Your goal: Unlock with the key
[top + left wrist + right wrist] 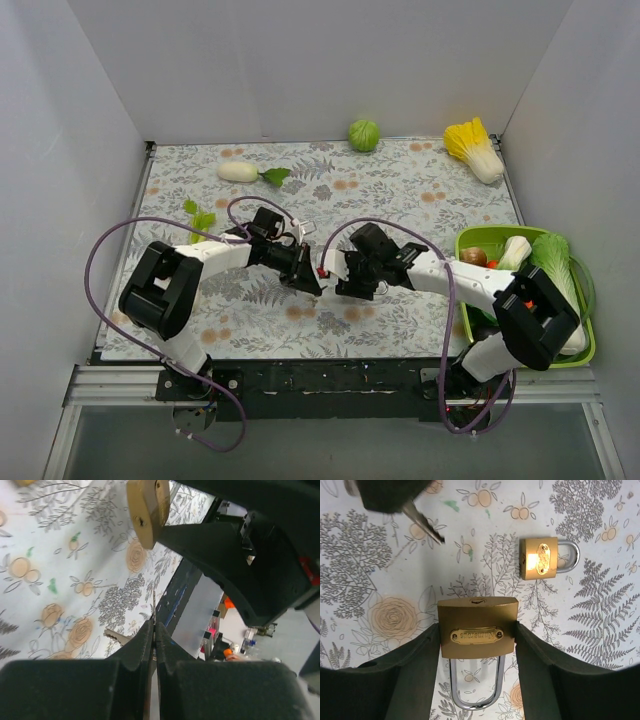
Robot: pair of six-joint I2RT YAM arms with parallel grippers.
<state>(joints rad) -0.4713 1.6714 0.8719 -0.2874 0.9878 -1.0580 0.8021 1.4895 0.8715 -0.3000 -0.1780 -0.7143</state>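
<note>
Left gripper (154, 630) clenched on key (425, 526); right gripper (477, 631) grasps padlock (477, 615), apart from key. 1 other padlock (540, 558) lies on table (600, 630).

Looks like my lab test cell: white panels (300, 60) box in the floral-cloth counter (400, 190), aluminium rail (110, 385) along its near edge.

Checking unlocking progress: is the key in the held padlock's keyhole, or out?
Out. The key lies up-left of the held padlock, its tip clear of the keyhole, which shows empty.
</note>
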